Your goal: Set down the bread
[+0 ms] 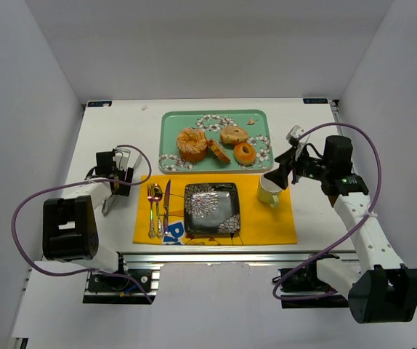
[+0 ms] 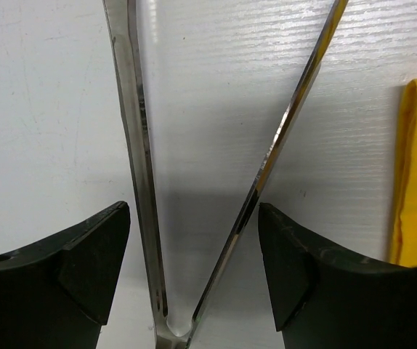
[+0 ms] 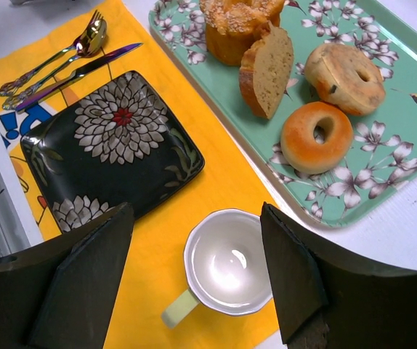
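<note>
Several breads lie on a teal flowered tray [image 1: 172, 123]: a round ring cake [image 1: 192, 143], a cut slice [image 1: 219, 152], a speckled bagel [image 1: 234, 134] and an orange bagel [image 1: 245, 153]. They also show in the right wrist view: the slice [image 3: 266, 69], the speckled bagel [image 3: 345, 74], the orange bagel [image 3: 316, 137]. A black flowered plate [image 1: 211, 208] lies empty on the yellow placemat [image 1: 266, 222]. My left gripper [image 2: 194, 254] is open, its jaws either side of metal tongs [image 2: 142, 167] lying on the table, not touching them. My right gripper [image 3: 197, 269] is open and empty above a pale green mug [image 3: 230, 262].
A fork, spoon and knife [image 1: 158, 207] lie on the placemat left of the plate. The mug [image 1: 269, 191] stands at the placemat's right end, near the tray's front right corner. The placemat's edge [image 2: 415, 167] shows right of the tongs.
</note>
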